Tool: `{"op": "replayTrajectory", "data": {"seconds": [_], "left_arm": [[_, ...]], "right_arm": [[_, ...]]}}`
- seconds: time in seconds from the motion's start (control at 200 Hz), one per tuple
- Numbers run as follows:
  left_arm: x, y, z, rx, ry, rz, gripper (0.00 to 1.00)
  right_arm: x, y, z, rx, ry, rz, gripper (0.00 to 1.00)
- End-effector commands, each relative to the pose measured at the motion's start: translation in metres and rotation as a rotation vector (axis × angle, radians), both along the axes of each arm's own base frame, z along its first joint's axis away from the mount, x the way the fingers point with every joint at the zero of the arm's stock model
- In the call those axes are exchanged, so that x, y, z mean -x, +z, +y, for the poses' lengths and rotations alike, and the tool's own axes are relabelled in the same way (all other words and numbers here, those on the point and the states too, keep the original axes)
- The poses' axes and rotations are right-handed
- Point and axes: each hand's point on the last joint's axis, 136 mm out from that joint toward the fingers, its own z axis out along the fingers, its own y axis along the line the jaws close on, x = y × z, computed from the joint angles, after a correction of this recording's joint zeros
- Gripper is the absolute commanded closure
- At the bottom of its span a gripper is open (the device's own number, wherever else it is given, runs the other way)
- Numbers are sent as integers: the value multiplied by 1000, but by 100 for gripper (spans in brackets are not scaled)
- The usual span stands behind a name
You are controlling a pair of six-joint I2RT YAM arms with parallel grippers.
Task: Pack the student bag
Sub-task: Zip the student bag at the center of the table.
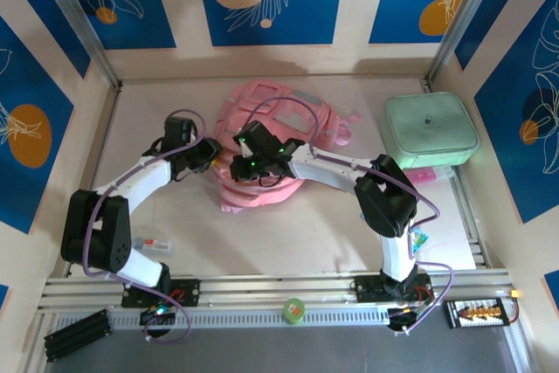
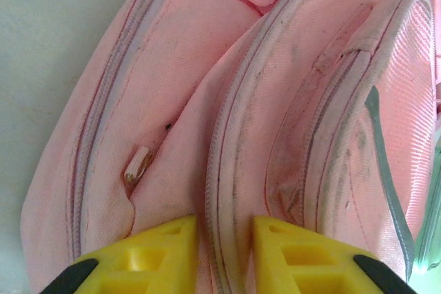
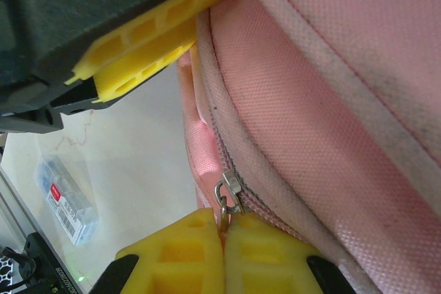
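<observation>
The student bag is a big pink backpack lying flat mid-table. At its near left edge my left gripper is closing on it. In the left wrist view a grey-trimmed zip ridge of the bag lies between the yellow fingers of that gripper. My right gripper sits just beside it, shut on the metal zip pull under the slider, on the bag's closed zip. The left arm's yellow fingers are closing on the bag's edge above.
A mint-green zip case lies at the back right, with something pink under its near edge. A small clear box lies on the table near the left arm's base. A green tape roll sits on the front rail.
</observation>
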Motion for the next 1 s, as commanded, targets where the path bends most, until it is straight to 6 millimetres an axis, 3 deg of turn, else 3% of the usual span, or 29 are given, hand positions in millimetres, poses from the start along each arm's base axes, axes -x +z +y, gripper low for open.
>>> {"op": "replayTrajectory", "data": {"seconds": [0.0, 0.2, 0.495, 0.73, 0.905, 0.995], "left_arm": [[-10, 5, -7, 13, -11, -16, 77], [-20, 23, 1, -44, -2, -64, 100], [-28, 28, 12, -72, 10, -87, 100], [-32, 30, 19, -85, 5, -91, 100], [-37, 33, 21, -118, -39, -86, 100], [-39, 36, 22, -143, -70, -84, 100]], "right_arm": [[14, 23, 13, -60, 70, -38, 100], [18, 11, -25, 69, -23, -79, 100], [26, -7, -119, 295, -256, -139, 100], [14, -11, -182, 372, -418, -131, 100], [3, -3, -191, 320, -437, -126, 100], [3, 7, -167, 232, -301, -133, 100]]}}
